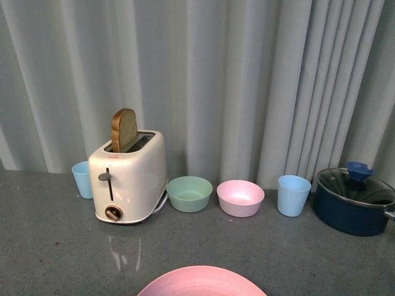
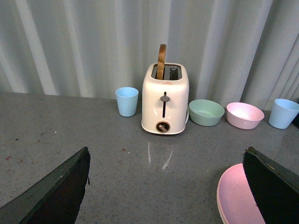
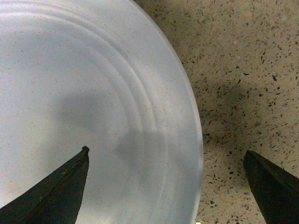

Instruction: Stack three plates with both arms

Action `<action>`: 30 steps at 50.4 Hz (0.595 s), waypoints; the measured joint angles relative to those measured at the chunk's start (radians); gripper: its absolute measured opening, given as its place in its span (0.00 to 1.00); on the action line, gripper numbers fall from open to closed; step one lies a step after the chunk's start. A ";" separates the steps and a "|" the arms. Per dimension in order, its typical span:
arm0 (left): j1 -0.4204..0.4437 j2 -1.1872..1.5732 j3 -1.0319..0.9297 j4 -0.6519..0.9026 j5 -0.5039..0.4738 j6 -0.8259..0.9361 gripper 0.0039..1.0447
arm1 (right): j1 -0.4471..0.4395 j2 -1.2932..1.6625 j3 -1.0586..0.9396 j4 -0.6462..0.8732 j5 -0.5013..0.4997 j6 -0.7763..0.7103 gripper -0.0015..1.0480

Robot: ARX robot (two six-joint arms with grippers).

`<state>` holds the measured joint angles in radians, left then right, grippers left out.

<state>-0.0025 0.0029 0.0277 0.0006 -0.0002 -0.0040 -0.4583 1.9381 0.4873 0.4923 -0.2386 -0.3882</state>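
Observation:
The pink plate [image 1: 202,282] lies on the grey counter at the near edge of the front view; only its far rim shows. In the left wrist view the pink plate [image 2: 236,198] sits partly behind one finger of my open left gripper [image 2: 166,156], which hangs empty above the bare counter. The light blue plate [image 3: 84,102] fills most of the right wrist view. My open right gripper [image 3: 166,156] hovers over its rim, one finger over the plate and one over the speckled counter. The beige plate is out of view. Neither gripper shows in the front view.
A cream toaster [image 1: 128,176] with a slice of bread stands at the back left, a light blue cup [image 1: 82,179] beside it. A green bowl [image 1: 189,193], a pink bowl [image 1: 240,197], another light blue cup [image 1: 293,195] and a dark blue lidded pot [image 1: 355,200] line the curtain.

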 joint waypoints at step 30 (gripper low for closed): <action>0.000 0.000 0.000 0.000 0.000 0.000 0.94 | -0.081 0.063 0.010 0.000 -0.023 0.034 0.57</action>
<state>-0.0025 0.0029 0.0277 0.0006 -0.0002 -0.0040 -0.5392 2.0014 0.4969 0.4927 -0.2611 -0.3546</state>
